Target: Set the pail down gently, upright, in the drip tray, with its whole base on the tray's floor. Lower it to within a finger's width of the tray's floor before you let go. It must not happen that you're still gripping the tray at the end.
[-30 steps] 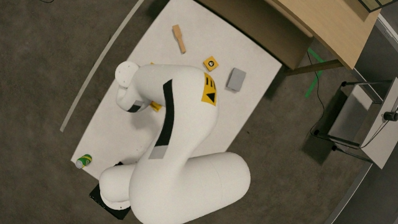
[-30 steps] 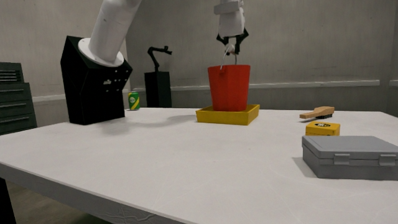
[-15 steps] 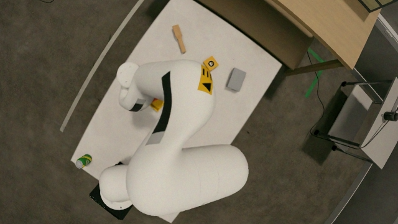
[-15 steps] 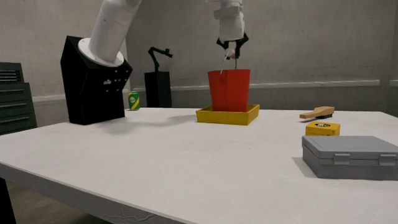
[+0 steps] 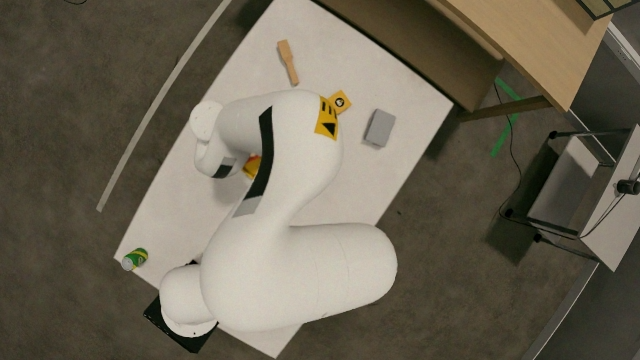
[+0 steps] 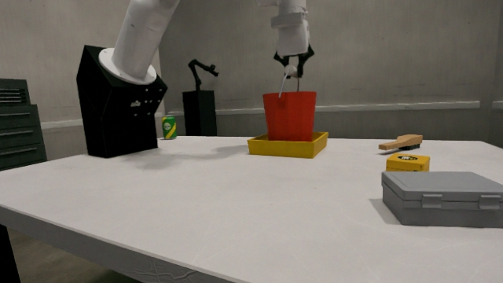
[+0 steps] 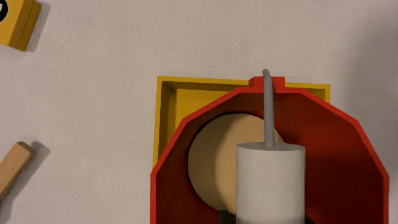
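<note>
The red pail [image 6: 290, 115] stands upright inside the yellow drip tray [image 6: 288, 146] on the white table. Its lower part is hidden behind the tray's rim, so I cannot tell whether its base touches the tray's floor. My gripper [image 6: 292, 70] is directly above it, shut on the white grip of the pail's wire handle [image 6: 290, 71]. In the wrist view I look down into the pail [image 7: 270, 165], past the handle grip [image 7: 270, 182], with the tray's far left corner [image 7: 172, 97] showing beyond the pail's rim. In the overhead view the arm hides all but a sliver of the tray [image 5: 251, 166].
A grey case [image 6: 442, 197], a yellow tape measure [image 6: 407, 162] and a wooden brush [image 6: 402, 142] lie to the right of the tray. A green can [image 6: 169, 127] stands by the arm's black base [image 6: 115, 106].
</note>
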Controlling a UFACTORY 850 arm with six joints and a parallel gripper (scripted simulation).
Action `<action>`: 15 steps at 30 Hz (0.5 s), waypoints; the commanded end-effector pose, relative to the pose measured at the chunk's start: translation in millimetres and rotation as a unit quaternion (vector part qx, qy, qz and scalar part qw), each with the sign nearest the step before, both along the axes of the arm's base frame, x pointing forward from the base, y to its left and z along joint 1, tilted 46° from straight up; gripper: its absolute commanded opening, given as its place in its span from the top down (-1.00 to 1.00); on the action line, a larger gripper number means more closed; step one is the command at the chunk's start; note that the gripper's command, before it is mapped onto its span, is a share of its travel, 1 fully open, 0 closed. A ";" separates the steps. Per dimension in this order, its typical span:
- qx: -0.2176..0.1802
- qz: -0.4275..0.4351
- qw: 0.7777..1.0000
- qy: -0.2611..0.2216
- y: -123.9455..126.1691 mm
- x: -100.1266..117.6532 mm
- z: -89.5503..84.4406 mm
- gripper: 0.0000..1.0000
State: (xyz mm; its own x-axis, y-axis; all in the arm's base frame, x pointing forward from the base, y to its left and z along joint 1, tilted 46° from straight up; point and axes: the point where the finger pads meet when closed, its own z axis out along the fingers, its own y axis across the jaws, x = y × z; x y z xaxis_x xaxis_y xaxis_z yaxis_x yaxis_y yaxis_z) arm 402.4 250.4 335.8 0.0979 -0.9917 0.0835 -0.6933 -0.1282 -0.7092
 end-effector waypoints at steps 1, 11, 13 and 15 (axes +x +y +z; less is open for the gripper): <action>0.001 0.000 1.000 -0.001 0.5 1.3 -0.6 1.00; 0.001 0.000 1.000 -0.001 0.7 4.3 -3.6 1.00; 0.001 0.000 1.000 -0.001 0.7 4.7 -4.1 1.00; 0.001 0.000 1.000 -0.001 0.7 5.1 -4.4 1.00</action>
State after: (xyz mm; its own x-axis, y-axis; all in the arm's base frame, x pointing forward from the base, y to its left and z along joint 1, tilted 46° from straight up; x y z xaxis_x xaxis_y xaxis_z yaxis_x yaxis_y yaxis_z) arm 406.8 250.7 331.3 0.0979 -0.9917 0.0835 -0.6932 -0.1281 -0.7093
